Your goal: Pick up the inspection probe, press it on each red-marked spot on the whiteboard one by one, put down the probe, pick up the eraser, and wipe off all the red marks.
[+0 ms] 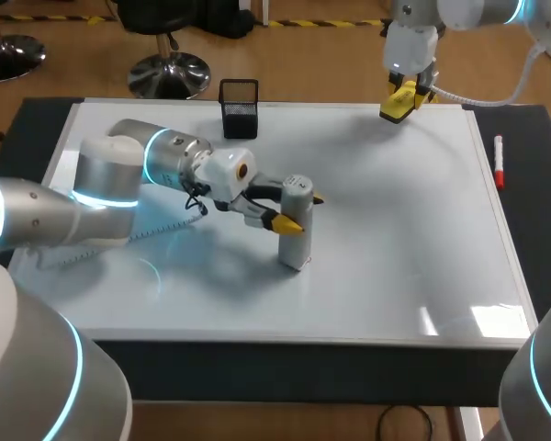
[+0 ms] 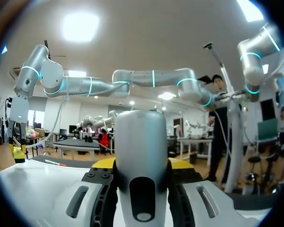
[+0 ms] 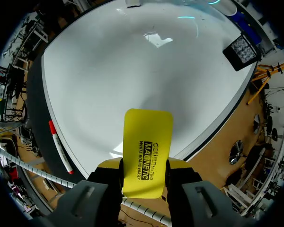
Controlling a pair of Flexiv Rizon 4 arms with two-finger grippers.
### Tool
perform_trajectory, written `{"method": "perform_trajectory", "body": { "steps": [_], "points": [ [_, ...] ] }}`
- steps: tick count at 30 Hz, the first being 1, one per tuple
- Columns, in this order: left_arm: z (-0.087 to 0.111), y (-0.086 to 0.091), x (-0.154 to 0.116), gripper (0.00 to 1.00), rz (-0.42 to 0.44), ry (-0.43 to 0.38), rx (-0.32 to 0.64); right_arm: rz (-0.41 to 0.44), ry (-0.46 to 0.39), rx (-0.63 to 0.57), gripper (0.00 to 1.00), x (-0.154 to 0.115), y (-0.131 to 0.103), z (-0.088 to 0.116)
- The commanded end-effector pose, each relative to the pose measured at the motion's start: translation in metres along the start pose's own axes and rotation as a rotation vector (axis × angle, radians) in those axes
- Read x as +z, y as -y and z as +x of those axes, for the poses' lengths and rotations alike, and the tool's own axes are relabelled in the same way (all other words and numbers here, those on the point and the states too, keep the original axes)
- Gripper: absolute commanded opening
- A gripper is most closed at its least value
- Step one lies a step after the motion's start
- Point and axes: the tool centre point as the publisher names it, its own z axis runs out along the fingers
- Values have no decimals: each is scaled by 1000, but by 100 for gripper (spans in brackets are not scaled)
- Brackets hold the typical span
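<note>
Grey probe [image 1: 295, 250] upright on whiteboard [image 1: 395, 230]; yellow eraser [image 1: 397, 104] above far edge.

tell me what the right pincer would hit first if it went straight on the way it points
Likely bare whiteboard near its edge, the eraser in the right pincer landing first; depth is unclear.

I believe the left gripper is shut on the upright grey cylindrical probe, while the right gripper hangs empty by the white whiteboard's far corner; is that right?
Not quite: the right gripper is not empty; the right wrist view shows it shut on a flat yellow eraser. The left gripper does grip the grey cylindrical probe.
</note>
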Motion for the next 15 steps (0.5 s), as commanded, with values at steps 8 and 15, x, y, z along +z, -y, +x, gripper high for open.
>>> {"method": "perform_trajectory", "body": {
  "steps": [8,15],
  "points": [
    [4,-4,-4,0,-13,10,-3,-1,-5,-2,0,-2,1,0],
    [5,5,-8,0,-13,25,15,-1,-5,-2,0,-2,1,0]
  ]
}}
